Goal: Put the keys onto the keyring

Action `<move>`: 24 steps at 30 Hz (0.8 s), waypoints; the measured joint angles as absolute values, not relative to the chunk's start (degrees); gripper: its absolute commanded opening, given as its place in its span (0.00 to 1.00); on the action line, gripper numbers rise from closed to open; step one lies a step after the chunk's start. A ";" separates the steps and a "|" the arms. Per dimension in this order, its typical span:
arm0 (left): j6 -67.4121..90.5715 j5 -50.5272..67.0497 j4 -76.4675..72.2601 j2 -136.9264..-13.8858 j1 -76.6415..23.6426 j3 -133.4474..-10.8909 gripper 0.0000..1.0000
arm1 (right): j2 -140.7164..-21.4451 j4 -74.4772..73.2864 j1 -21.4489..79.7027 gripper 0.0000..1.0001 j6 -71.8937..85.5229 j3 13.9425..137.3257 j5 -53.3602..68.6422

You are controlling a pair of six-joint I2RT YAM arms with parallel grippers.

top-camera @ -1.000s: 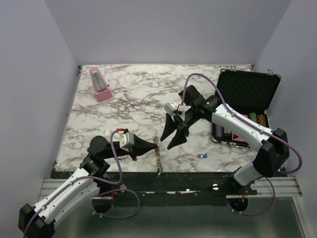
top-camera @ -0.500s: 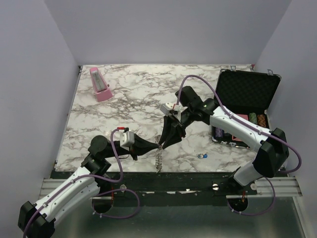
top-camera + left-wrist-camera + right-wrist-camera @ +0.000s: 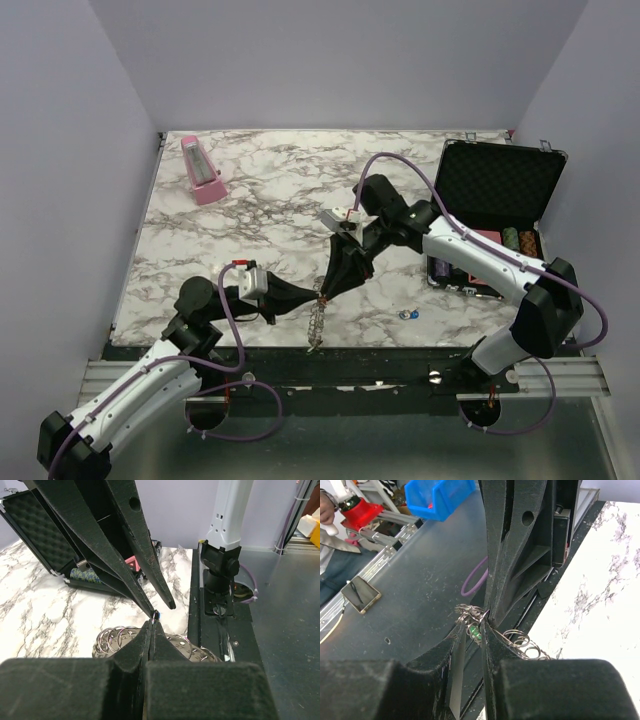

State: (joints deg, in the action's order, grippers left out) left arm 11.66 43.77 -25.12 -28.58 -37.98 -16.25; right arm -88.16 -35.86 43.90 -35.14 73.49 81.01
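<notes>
Top view first: left gripper [image 3: 312, 292] has its fingers pressed together on the top of the keyring [image 3: 317, 318], with the rest dangling below the tips. Right gripper [image 3: 330, 285] is nose to nose with it. A blue key [image 3: 408, 314] lies on the table [image 3: 250, 220], well apart from both sets of fingers.

Left wrist: own fingers flat together, keyring [image 3: 116, 638] bunched under them, right fingers just beyond, a sliver apart.

Right wrist: a green key [image 3: 475, 631] shows through that gap, hanging from the low end of the keyring.

My guess on handling: keys are light, hard and slick, so pinch the plastic head. The wire looks springy and floppy, so grip close to the tips.
</notes>
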 measured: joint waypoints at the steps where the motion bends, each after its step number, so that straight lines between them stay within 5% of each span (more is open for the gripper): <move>1: 11.57 43.77 -25.12 -28.67 -37.89 -16.25 0.00 | -88.18 -35.59 43.88 0.25 -34.89 73.38 81.03; 16: 10.94 44.25 -25.17 -29.21 -37.41 -16.25 0.00 | -88.18 -32.97 43.90 0.27 -32.12 72.34 80.99; 20: 10.74 44.21 -24.71 -28.42 -37.17 -16.25 0.00 | -88.18 -33.41 44.01 0.58 -32.12 72.55 80.62; 24: 10.00 43.20 -22.33 -26.46 -36.86 -16.34 0.00 | -88.14 -37.47 43.48 0.61 -35.20 75.07 76.44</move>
